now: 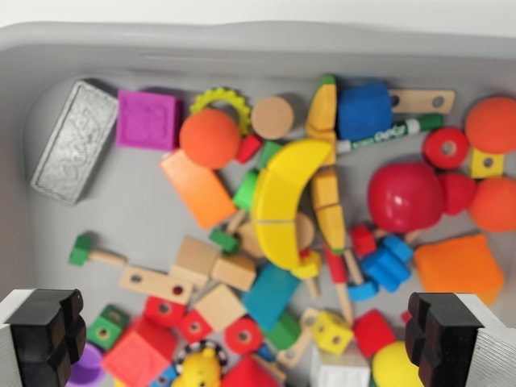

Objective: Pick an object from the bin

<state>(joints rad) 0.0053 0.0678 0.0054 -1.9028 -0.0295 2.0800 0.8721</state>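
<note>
**End effector spread wide above a crowded bin**

The end effector (258, 339) hangs over the grey bin (242, 44) with its two black fingers (47, 330) far apart at the bottom corners of the wrist view, holding nothing.

The landmark is the yellow banana (286, 201), lying near the middle of the bin.
- To its left, an orange block (197, 188) lies tilted, and above that sits an orange ball (210, 139).
- Further left are a purple cube (147, 119) and a silver brick (75, 141) by the bin's rounded corner.
- Above the banana sits a wooden disc (272, 117); up and to the right, a blue block (364, 111) and a green marker (391, 133).
- To the right, a glossy red ball (405, 197); below that, an orange cushion-shaped piece (458, 268).
- Below the banana, a teal block (270, 297) lies among small red, wooden and yellow pieces.
</note>
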